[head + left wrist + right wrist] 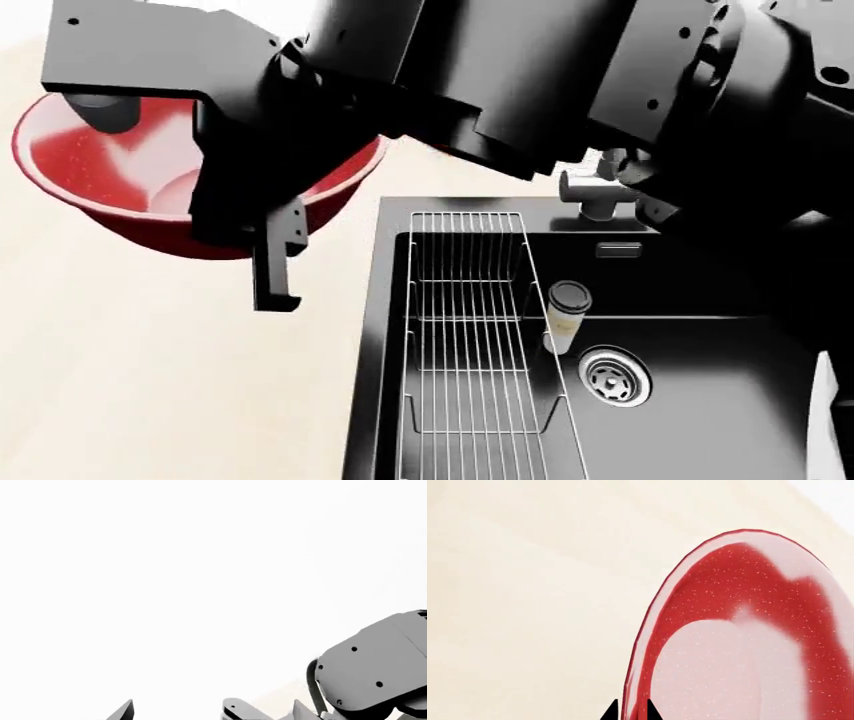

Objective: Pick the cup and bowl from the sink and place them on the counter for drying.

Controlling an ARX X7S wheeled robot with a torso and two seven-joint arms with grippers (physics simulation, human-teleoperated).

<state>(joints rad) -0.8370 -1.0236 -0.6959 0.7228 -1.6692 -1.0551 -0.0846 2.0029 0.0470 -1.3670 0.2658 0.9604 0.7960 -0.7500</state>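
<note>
Bowl [740, 630] fills the right wrist view, its rim pinched between the right gripper's [629, 712] dark tips so it can be carried over the counter [527, 605]

Left wrist view shows only white and grey robot casing; I cannot tell that gripper's state

Head view: bowl hangs above the counter, left of the sink [694, 400], where the cup [566, 318] waits beside the rack [467, 340]

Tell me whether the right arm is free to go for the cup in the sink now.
Probably not yet: the right gripper grips the bowl by its rim over the counter. The cup stands with a dark lid on in the sink beside the wire rack.
</note>
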